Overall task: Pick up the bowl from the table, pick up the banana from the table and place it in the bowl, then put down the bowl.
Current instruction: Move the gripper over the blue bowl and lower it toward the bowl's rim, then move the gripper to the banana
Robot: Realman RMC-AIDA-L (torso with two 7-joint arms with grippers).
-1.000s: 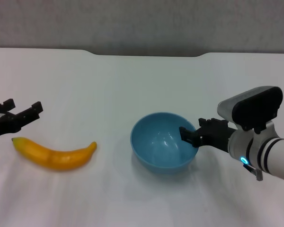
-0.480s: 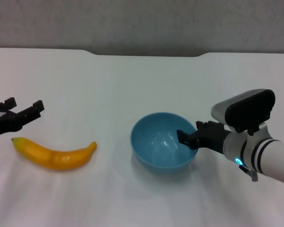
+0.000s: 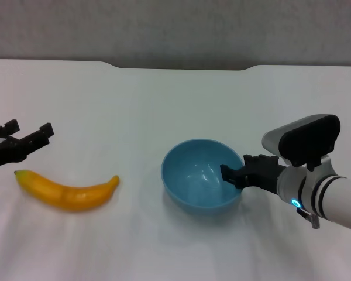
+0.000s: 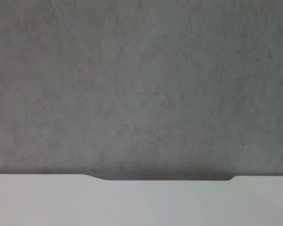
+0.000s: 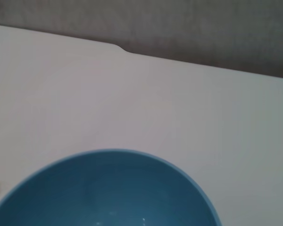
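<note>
our head view alone shows both arms over the table [image 3: 164,93]; the left wrist view gives only the grey wall [image 4: 141,84] and the table's notched far edge. the bowl [image 3: 202,175] sits right of centre, our right gripper [image 3: 237,174] straddling its near-right rim, whether clamped we cannot tell. the banana [image 3: 67,190] lies left; our left gripper [image 3: 28,136] hovers just beyond it, fingers spread.

Setting: robot test bench, lab-like | Surface: large plain white flat tabletop [image 3: 175,93], shallow notch cut in far edge | Backdrop: bare mottled grey wall [image 4: 141,84] directly behind table | Props: one light-blue glossy plastic bowl [image 3: 193,187], one yellow-orange banana [image 3: 67,190], staged well apart | No household furnishings visible
</note>
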